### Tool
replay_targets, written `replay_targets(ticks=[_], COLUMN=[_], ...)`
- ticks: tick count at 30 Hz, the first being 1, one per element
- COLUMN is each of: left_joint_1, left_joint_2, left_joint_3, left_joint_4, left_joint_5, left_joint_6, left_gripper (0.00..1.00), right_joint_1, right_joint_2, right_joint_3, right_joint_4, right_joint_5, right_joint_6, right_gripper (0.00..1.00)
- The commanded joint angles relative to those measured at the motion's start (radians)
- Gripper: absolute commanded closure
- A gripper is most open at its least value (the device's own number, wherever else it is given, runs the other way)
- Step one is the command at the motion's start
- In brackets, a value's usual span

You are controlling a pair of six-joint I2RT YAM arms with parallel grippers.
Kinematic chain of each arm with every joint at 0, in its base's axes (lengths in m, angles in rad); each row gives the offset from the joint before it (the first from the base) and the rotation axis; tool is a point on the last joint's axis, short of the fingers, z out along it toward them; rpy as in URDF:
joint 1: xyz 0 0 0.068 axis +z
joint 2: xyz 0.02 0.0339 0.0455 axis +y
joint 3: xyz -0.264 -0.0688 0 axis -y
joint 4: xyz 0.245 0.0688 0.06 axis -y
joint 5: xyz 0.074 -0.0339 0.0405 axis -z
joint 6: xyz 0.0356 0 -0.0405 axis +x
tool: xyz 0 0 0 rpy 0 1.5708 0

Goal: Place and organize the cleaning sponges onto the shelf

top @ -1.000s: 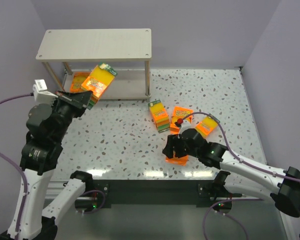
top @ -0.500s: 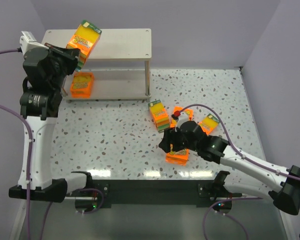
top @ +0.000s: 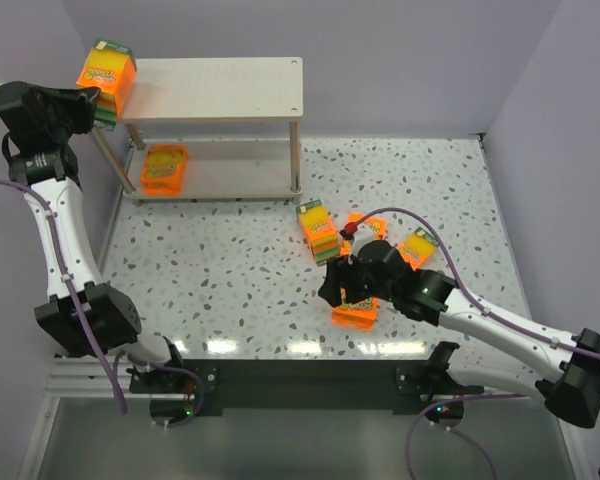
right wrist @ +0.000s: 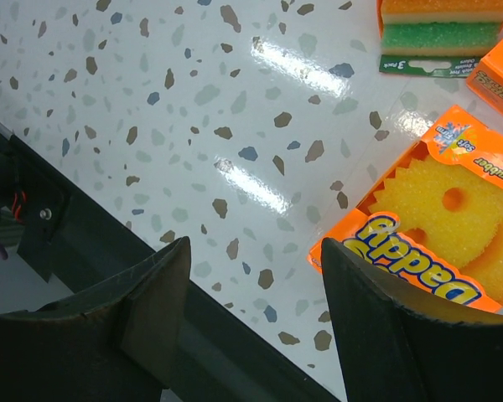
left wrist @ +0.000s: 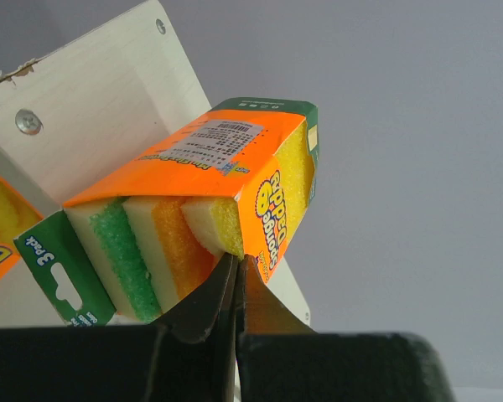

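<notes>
My left gripper [top: 84, 100] is raised at the far left and shut on the edge of a thick sponge pack [top: 107, 72], held tilted at the left end of the shelf's top board [top: 220, 88]. In the left wrist view the gripper [left wrist: 237, 258] pinches the orange sleeve of this pack [left wrist: 193, 209], with the board [left wrist: 92, 109] behind it. One flat pack [top: 164, 168] lies on the lower board. My right gripper [top: 342, 292] hangs open over the table just left of a flat smiley-sponge pack [top: 355, 315]; the right wrist view shows that gripper [right wrist: 256, 251] beside the pack [right wrist: 436, 226], empty.
A thick pack [top: 318, 230] stands on the speckled table right of the shelf leg [top: 296, 160]. Behind my right arm lie a flat pack [top: 366, 226] and another pack [top: 417, 248]. The table's dark front edge [right wrist: 193, 335] runs in front of my right gripper.
My left arm has swung the thick pack up and left, from in front of the shelf to the top board's left end. The right gripper has hardly moved.
</notes>
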Motion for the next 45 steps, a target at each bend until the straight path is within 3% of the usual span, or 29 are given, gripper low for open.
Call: replay_targets(ticks=[1, 10, 19, 34, 41, 45], left_joint_1=[0.033, 0.038, 0.026, 0.001, -0.002, 0.000], left_joint_2=[0.030, 0.112, 0.178, 0.191, 0.101, 0.078], left_joint_3=[-0.040, -0.090, 0.012, -0.022, -0.031, -0.037], left_joint_4=[0.207, 0.407, 0.337, 0.412, 0.450, 0.432], left_joint_5=[0.143, 0.145, 0.064, 0.042, 0.013, 0.044], left_joint_6=[-0.119, -0.300, -0.337, -0.369, -0.317, -0.299], left_gripper=[1.00, 1.00, 1.00, 0.99, 0.45, 0.35], right_joint_1=[-0.002, -0.002, -0.002, -0.002, -0.002, -0.002], right_joint_2=[0.015, 0.035, 0.042, 0.027, 0.009, -0.002], right_joint_3=[0.031, 0.029, 0.025, 0.014, 0.008, 0.011], right_joint_4=[0.000, 0.020, 0.026, 0.020, 0.017, 0.005], right_joint_5=[0.007, -0.006, -0.006, 0.005, 0.003, 0.005], right_joint_6=[-0.024, -0.031, -0.040, -0.032, -0.023, -0.020], right_gripper=[0.33, 0.33, 0.33, 0.32, 0.31, 0.30])
